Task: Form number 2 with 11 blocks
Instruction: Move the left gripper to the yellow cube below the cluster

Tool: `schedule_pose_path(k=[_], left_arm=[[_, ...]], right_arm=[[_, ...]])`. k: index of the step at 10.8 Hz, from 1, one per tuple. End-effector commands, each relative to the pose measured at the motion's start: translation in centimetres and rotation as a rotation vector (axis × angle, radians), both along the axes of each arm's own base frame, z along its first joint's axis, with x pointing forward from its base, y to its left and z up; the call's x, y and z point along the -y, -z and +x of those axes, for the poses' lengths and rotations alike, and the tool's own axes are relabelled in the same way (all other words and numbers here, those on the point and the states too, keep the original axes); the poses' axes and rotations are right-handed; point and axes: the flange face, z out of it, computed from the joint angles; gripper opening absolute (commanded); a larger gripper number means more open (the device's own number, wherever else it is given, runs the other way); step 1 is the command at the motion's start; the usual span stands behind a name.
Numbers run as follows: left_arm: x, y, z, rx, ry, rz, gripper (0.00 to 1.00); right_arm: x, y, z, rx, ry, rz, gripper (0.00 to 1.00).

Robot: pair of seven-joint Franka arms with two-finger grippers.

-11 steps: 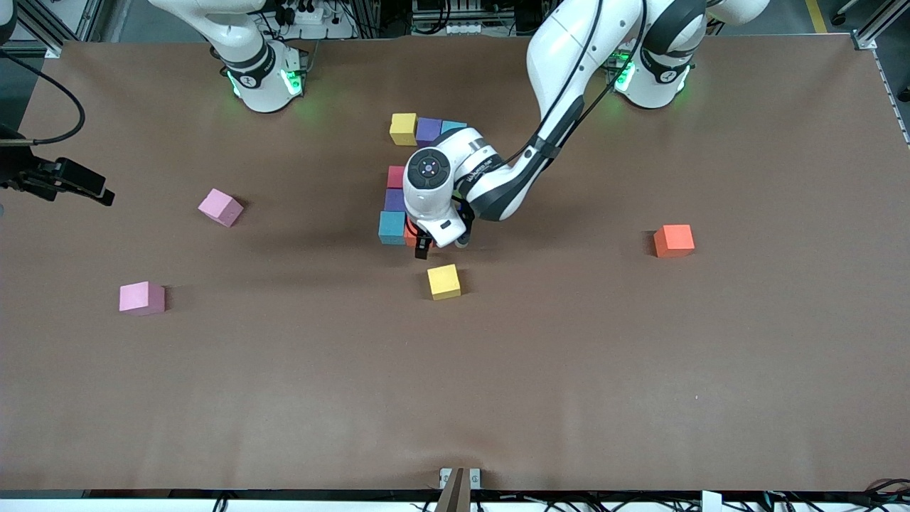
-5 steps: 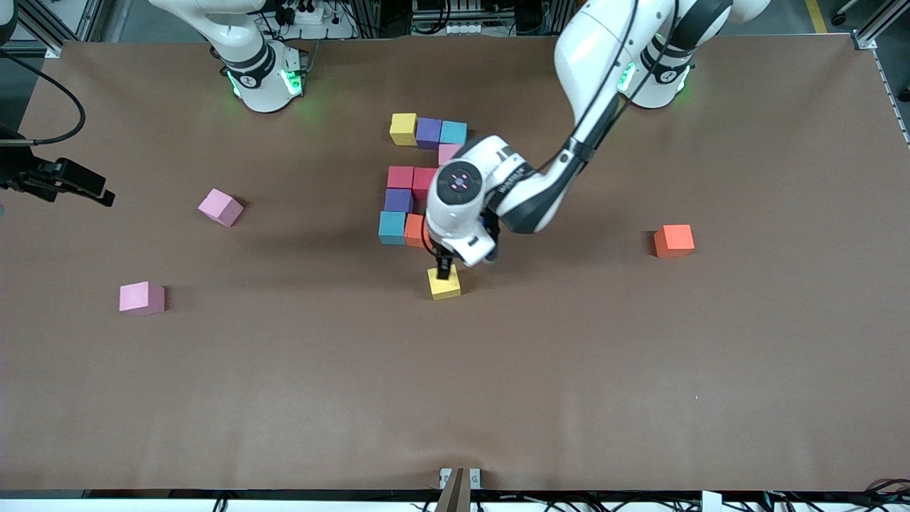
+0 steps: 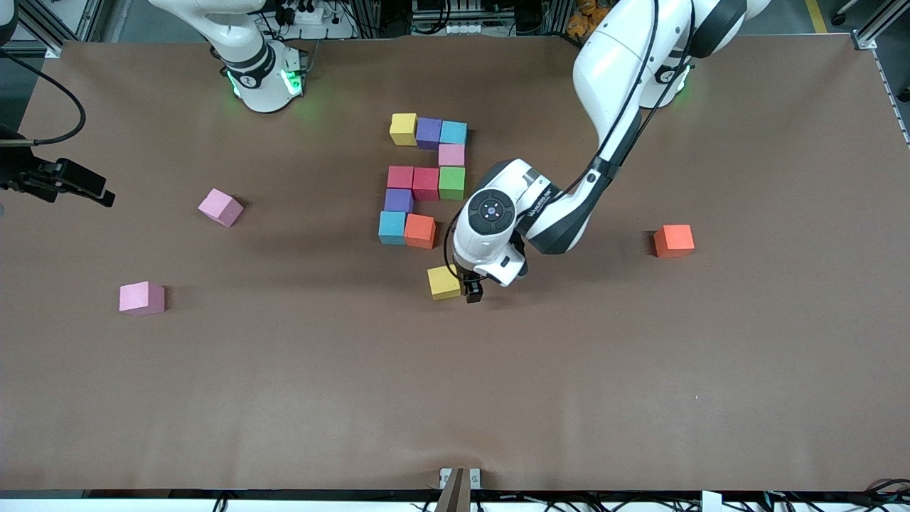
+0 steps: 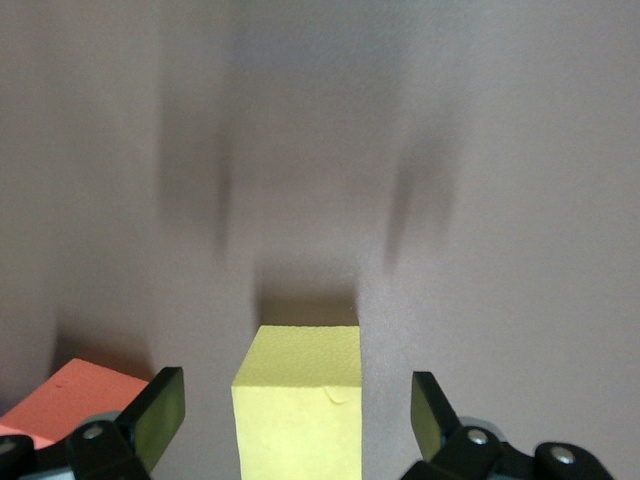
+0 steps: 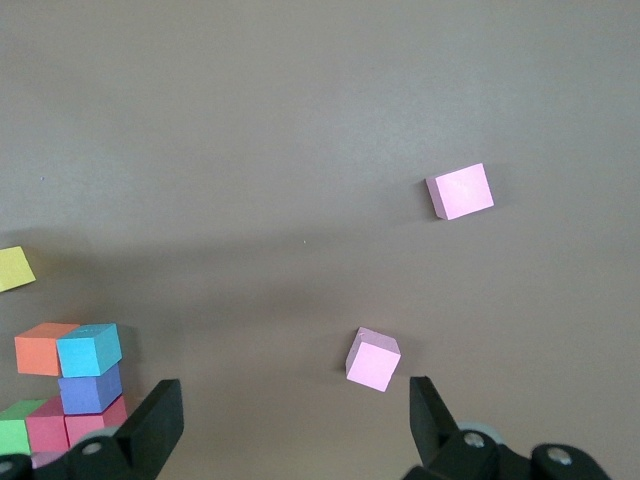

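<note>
Ten blocks (image 3: 425, 183) already sit touching in the middle of the brown worktop (image 3: 455, 398) in the front view, making most of the number 2 (image 3: 425, 183): a top row of yellow, purple and light blue, a pink one, a middle row of two red and a green, a purple one, then light blue and orange at the bottom. The last place, beside the orange block toward the left arm's end, is unfilled. A loose yellow block (image 3: 443, 282) lies a little nearer the front camera than that row. The left gripper (image 3: 473, 292) hangs low, just beside this block. An orange block (image 3: 673, 240) lies toward the left arm's end, and two pink blocks (image 3: 220, 207) lie toward the right arm's end.

From the left wrist view, the left gripper's fingers (image 4: 160, 410) are spread wide and empty, with the yellow block (image 4: 298, 400) between them and clear gaps on both sides.

From the right wrist view, the right gripper (image 5: 290, 425), waiting high over the worktop, is also wide open and empty.

The yellow block looks light, stiff and matte, likely easy to grip; two opposite flat faces, squared to the fingers, seem the best hold.
</note>
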Motion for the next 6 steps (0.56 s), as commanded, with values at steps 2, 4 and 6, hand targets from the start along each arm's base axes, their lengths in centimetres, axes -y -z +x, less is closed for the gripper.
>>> schedule_pose_path(k=[2, 4, 6], left_arm=[[1.0, 1.1, -0.4, 0.023, -0.034, -0.018, 1.0], [1.0, 1.9, -0.5, 0.022, -0.032, -0.012, 1.0], [1.3, 2.3, -0.7, 0.022, -0.028, -0.012, 1.0]], right_arm=[[0.1, -0.3, 0.3, 0.003, 0.012, 0.004, 1.0], [0.1, -0.2, 0.3, 0.0, 0.012, 0.004, 1.0], [0.1, -0.1, 0.4, 0.0, 0.012, 0.004, 1.0]])
